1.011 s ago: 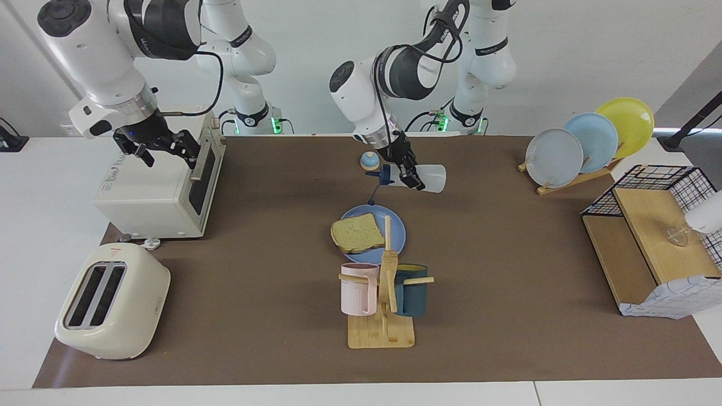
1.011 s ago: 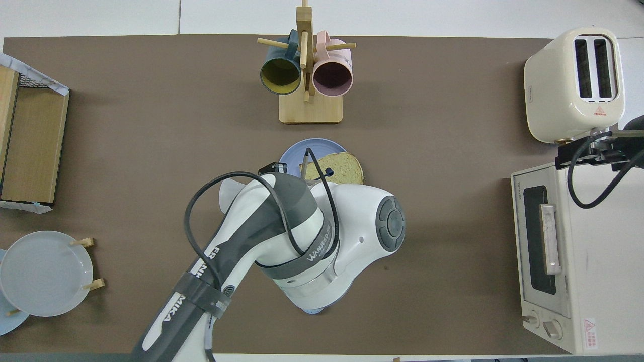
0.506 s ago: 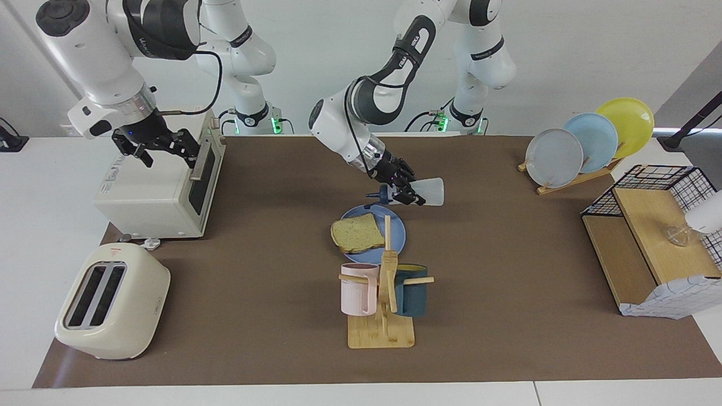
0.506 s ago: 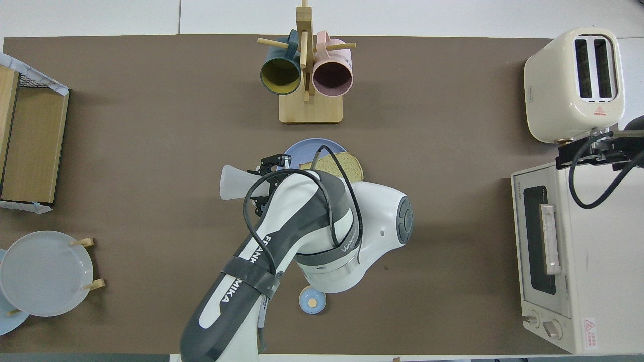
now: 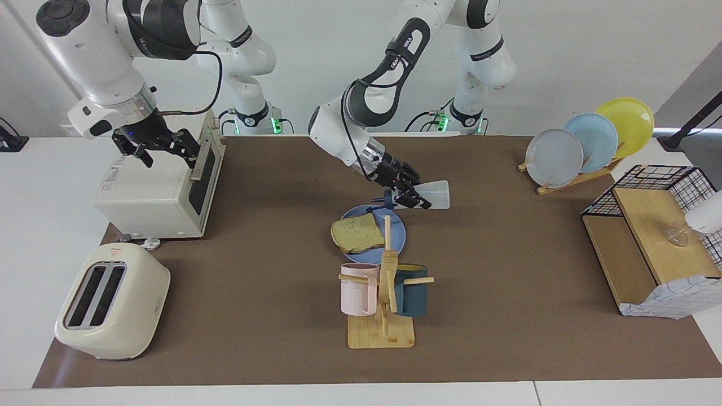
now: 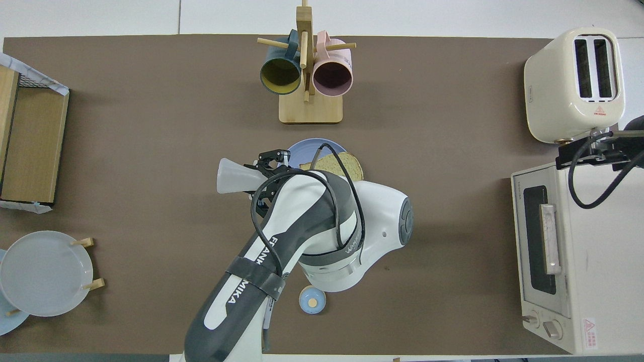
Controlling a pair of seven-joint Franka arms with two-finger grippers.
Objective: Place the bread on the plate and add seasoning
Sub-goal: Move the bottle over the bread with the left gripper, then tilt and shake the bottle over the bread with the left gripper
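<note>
Blue bell (image 6: 312,299) shows overhead only; facing, the arm hides it.

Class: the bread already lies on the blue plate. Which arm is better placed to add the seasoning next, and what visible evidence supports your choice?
Left. The left gripper is shut on the seasoning bottle, tipped on its side with its cap at the plate rim beside the bread. The right gripper waits open over the toaster oven.

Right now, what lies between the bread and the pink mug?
In the facing view, only a bare strip of the plate separates the bread from the pink mug.
</note>
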